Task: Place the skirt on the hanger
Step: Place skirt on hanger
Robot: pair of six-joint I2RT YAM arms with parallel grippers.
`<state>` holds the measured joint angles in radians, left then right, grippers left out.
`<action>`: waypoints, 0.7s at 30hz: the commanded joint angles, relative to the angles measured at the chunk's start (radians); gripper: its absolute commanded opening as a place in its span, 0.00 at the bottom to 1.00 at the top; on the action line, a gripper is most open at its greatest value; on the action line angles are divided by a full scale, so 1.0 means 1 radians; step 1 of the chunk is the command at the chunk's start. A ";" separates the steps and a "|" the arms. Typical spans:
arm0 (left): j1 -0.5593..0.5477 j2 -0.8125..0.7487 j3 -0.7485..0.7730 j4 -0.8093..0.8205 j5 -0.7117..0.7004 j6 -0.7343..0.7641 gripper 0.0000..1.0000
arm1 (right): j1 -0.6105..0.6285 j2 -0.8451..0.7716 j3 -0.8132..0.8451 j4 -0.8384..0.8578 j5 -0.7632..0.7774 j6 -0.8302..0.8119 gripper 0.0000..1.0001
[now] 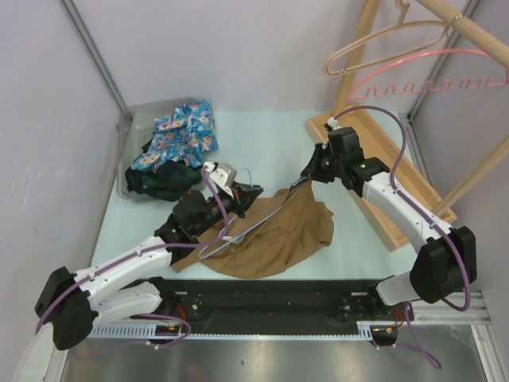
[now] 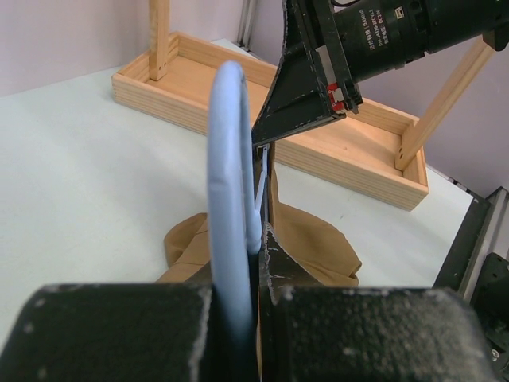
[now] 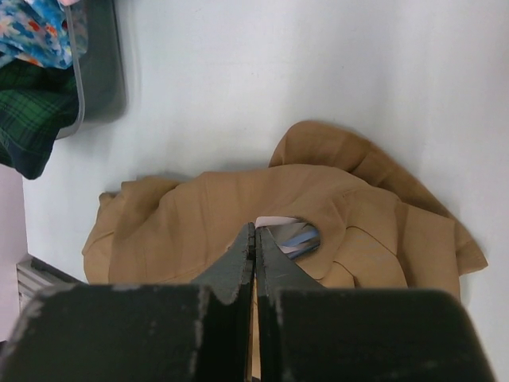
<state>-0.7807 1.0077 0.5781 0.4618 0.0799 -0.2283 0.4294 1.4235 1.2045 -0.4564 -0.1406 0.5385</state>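
Observation:
The brown skirt (image 1: 274, 235) lies crumpled on the table, one edge lifted. My right gripper (image 1: 307, 178) is shut on that edge and holds it up; in the right wrist view the shut gripper (image 3: 254, 229) pinches the skirt (image 3: 183, 223) fabric beside an opening where the blue hanger (image 3: 301, 239) shows. My left gripper (image 1: 248, 197) is shut on the blue hanger (image 1: 262, 223), which reaches into the skirt. In the left wrist view the hanger's hook (image 2: 227, 159) stands between the jaws of my left gripper (image 2: 261, 239), with the right gripper (image 2: 298, 103) just beyond and the skirt (image 2: 318, 243) below.
A wooden rack with a tray-like base (image 1: 374, 151) stands at the right, with a pink hanger (image 1: 445, 79) and a beige hanger (image 1: 382, 44) on its bar. A grey bin (image 1: 131, 135) of floral and plaid clothes (image 1: 179, 135) sits at the back left.

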 commanded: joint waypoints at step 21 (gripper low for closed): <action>-0.014 0.035 0.043 0.095 -0.029 -0.034 0.00 | 0.118 -0.035 0.046 -0.013 -0.240 -0.098 0.00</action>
<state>-0.7834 1.0126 0.5804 0.4965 0.0467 -0.2356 0.4847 1.4235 1.2049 -0.4656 -0.2043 0.4347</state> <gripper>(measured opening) 0.039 0.008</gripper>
